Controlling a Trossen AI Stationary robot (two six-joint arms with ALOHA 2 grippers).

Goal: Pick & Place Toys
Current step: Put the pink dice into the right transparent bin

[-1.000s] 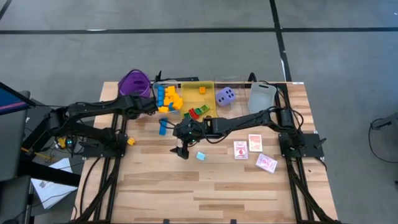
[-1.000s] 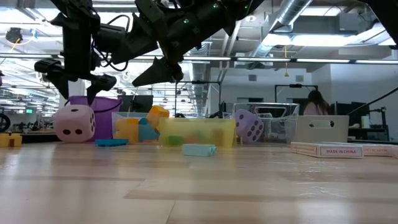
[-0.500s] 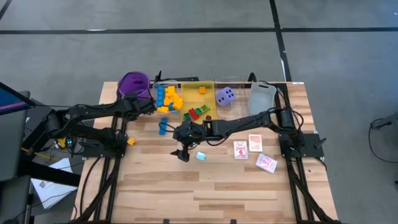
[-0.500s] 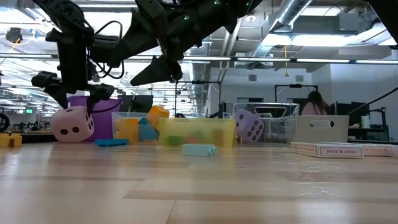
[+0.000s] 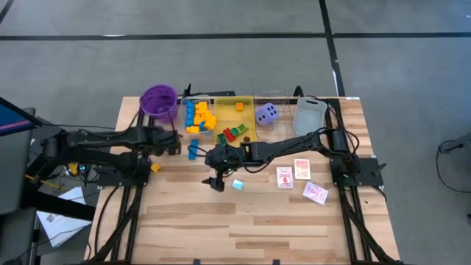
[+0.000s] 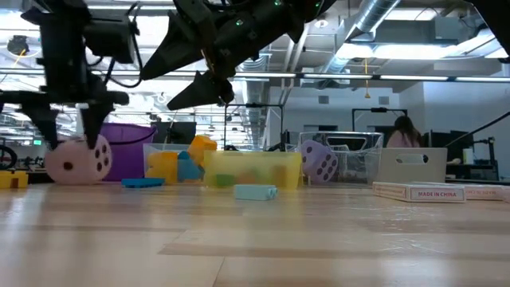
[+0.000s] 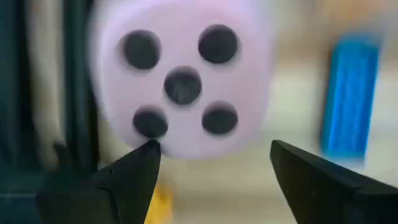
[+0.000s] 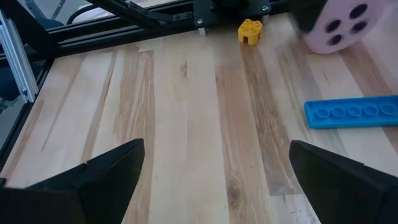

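Far left, low over the pale wooden desk (image 5: 257,221): the left claw (image 6: 70,142) is part open by the soft-looking pink cube die (image 6: 76,159). The die is not held, fingertips only near its top edge. Risk: the die may roll towards the desk edge close by. The die is a cube, so it has no long axis; it sits tilted, with the five-pip face turned up towards the claw. Just beside it lies a flat blue studded plastic plate (image 5: 193,151); a rolling die could knock it. Centre: the right claw (image 5: 215,179) hangs wide open and empty, near a small light-blue plastic block (image 5: 238,184).
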